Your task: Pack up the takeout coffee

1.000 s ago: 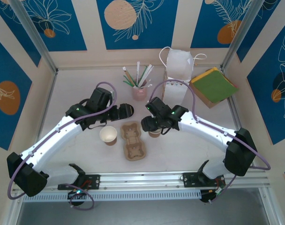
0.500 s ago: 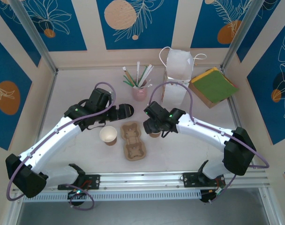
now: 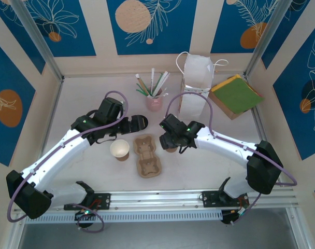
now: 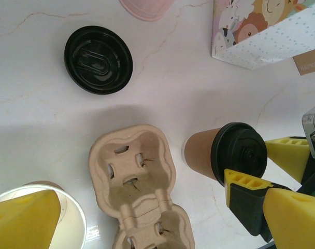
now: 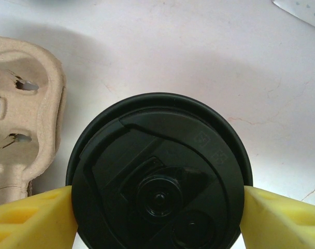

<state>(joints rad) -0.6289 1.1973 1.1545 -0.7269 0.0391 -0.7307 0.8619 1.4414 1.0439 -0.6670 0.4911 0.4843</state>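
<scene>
Takeout coffee (image 4: 219, 153): upright on the tabletop (image 3: 209, 166), near the centre of the overhead frame. Just right of the pulp tray (image 3: 147, 155), not yet in a slot. Right of centre in the left wrist view, across the lower middle of the right wrist view.

Probably light to middling in weight, fill unseen. Thin kraft wall, soft, apt to dent or go oval under a hard squeeze and so to pop the snap-on black lid. Fair friction on the paper, likely less on the glossy lid. Best taken on two opposite sides of the cup wall just under the lid rim, stiffest there thanks to the rolled lip. Best kept upright against spills.

Right claw (image 5: 158, 220): spread about as wide as the cup, yellow fingers (image 5: 36, 218) against two opposite edges of the lid. Looks closed onto the coffee high up. Actual contact tucked under the rim, so firmness of the pinch impossible to judge.

Left claw (image 4: 160, 220): spread to its widest, pinching nothing. Poised above the tray, with the lidless cup (image 4: 74, 220) under one finger at lower left and the loose black lid (image 4: 98, 59) at upper left.
</scene>
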